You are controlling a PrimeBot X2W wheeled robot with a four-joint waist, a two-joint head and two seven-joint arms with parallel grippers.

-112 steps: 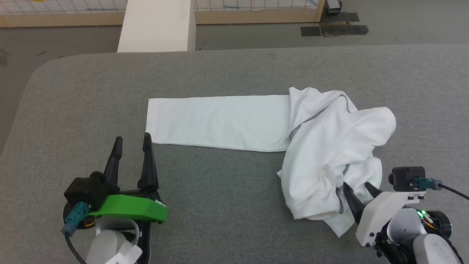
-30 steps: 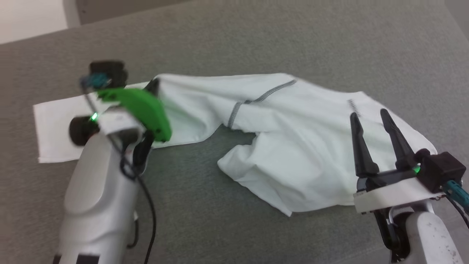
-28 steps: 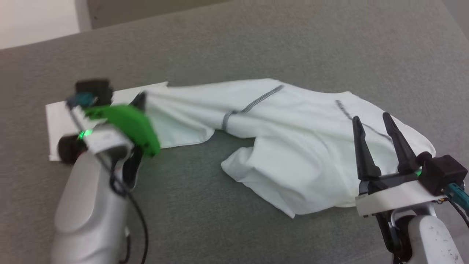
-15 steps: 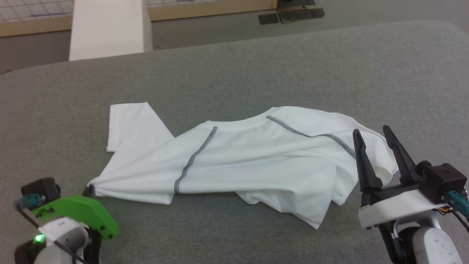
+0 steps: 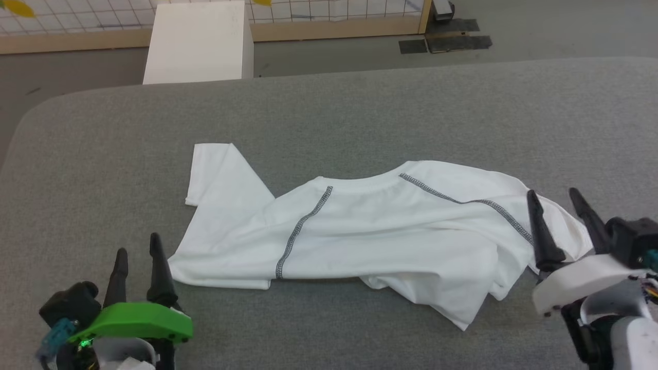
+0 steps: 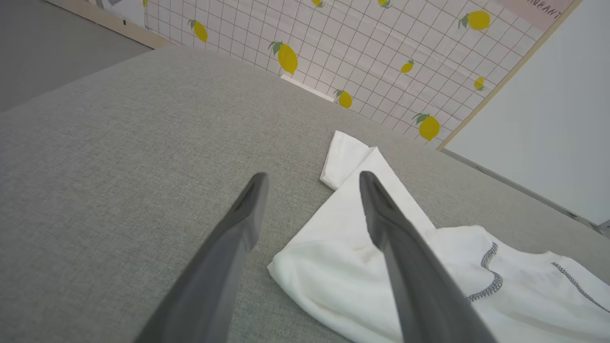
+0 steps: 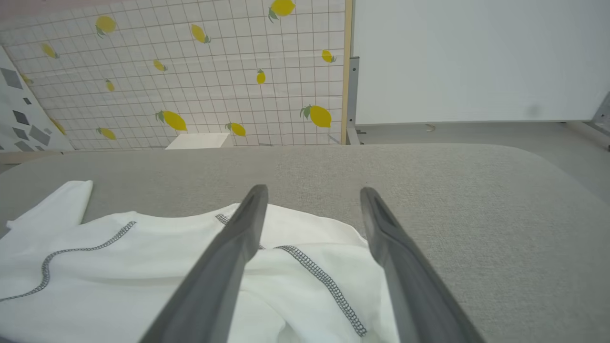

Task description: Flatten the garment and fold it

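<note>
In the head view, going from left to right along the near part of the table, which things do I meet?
First the left hand, then the garment, then the right hand.

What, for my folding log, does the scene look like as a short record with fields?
shirt: white, rumpled, neither flat nor folded
surface: grey table
sleeve: lies out toward the far left
left gripper: open, empty, beside the shirt's near left corner
right gripper: open, empty, at the shirt's right end
beyond table: white box
</note>
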